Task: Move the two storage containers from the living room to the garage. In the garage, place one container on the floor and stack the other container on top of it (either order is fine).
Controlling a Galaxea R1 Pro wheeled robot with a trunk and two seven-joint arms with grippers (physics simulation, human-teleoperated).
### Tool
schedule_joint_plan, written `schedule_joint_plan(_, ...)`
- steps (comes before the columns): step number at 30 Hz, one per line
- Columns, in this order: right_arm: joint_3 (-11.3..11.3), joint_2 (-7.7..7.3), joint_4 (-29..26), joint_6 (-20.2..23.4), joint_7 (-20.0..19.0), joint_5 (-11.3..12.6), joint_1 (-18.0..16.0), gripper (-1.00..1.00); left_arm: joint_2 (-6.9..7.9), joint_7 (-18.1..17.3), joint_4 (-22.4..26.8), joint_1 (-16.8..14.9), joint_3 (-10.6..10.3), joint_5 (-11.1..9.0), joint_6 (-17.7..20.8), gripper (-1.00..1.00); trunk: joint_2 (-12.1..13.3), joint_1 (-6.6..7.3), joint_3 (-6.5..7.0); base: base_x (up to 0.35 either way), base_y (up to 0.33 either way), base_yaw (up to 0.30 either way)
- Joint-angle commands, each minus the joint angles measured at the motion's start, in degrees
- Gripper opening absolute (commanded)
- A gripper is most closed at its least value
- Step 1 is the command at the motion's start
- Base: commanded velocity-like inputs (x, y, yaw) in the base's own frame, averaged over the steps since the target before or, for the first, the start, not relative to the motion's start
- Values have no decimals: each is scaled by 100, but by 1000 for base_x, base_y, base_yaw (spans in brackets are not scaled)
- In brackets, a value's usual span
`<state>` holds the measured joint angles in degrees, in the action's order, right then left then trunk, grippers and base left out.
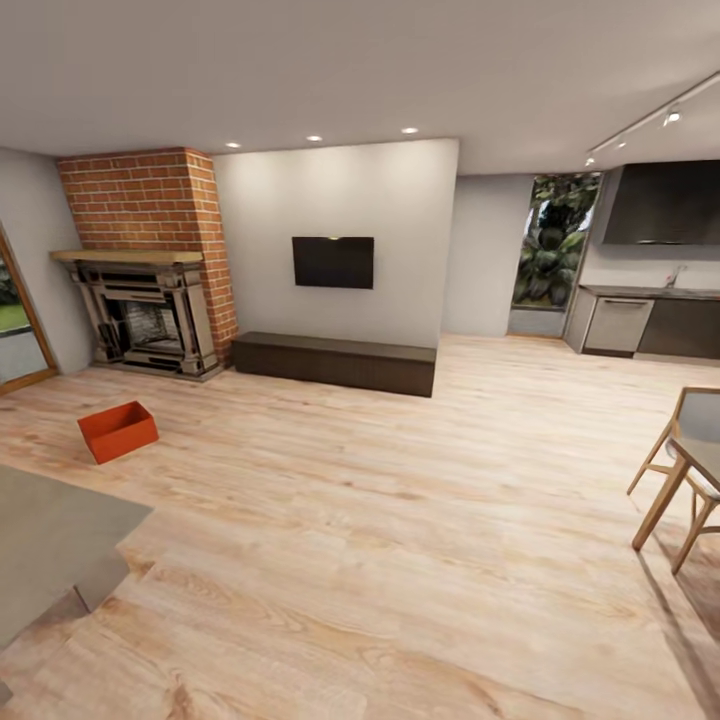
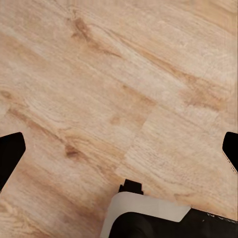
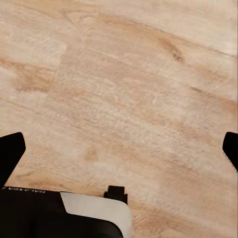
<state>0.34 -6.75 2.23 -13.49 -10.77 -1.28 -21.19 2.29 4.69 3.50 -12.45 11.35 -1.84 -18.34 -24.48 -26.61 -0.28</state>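
Your left gripper (image 2: 119, 148) and right gripper (image 3: 119, 148) both hang spread wide over bare plank floor (image 1: 400, 520), holding and touching nothing. One storage container (image 1: 118, 431) sits well off, in front of the brick fireplace (image 1: 150, 310), nearer your left arm, its long axis running slantwise toward the hearth. Drive there first.

Orange-red storage container (image 1: 118, 431) on wood-plank floor (image 1: 400, 520), near brick fireplace (image 1: 150, 265), dark bench chest (image 1: 335, 362)

One orange-red storage container (image 1: 118, 431), open on top, sits upright on the light wood-plank floor (image 1: 380, 520) of the living room, near the brick fireplace (image 1: 150, 270).
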Motion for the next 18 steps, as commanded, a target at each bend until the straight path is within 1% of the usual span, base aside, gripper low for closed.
schedule_joint_plan(1, 1, -2, 23, -40, -12, -12, -8, 100, 0, 6, -8, -3, -3, -18, -21, 100, -4, -6, -3, 323, 0, 0)
schedule_joint_plan(18, 1, -2, 23, -38, -12, -12, -8, 100, 0, 6, -8, -2, -2, -18, -21, 100, -4, -6, -15, 323, 0, 0)
